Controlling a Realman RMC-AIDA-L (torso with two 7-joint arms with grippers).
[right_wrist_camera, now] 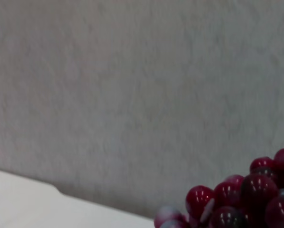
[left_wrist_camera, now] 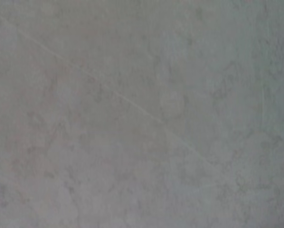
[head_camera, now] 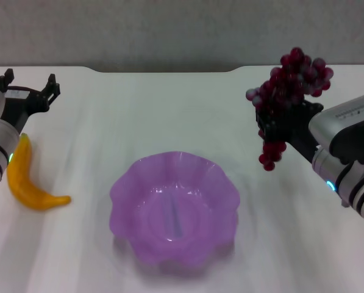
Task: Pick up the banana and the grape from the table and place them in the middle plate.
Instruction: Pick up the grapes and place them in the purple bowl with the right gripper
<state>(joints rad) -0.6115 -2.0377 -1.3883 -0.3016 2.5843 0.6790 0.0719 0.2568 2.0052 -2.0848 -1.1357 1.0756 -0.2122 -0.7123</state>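
The grape (head_camera: 289, 91), a dark red bunch, hangs in my right gripper (head_camera: 279, 119), held in the air to the right of and above the middle plate (head_camera: 174, 207); it also shows in the right wrist view (right_wrist_camera: 246, 197). The plate is a translucent purple dish with a wavy rim at the table's centre front. The banana (head_camera: 29, 180), yellow-orange, lies on the table (head_camera: 169, 110) at the left. My left gripper (head_camera: 26, 88) is open and empty, just beyond the banana's far end.
The grey wall (head_camera: 169, 30) runs behind the table's far edge. The left wrist view shows only a plain grey surface (left_wrist_camera: 142, 114). The right wrist view shows the wall (right_wrist_camera: 132, 95) and a corner of the table (right_wrist_camera: 18, 199).
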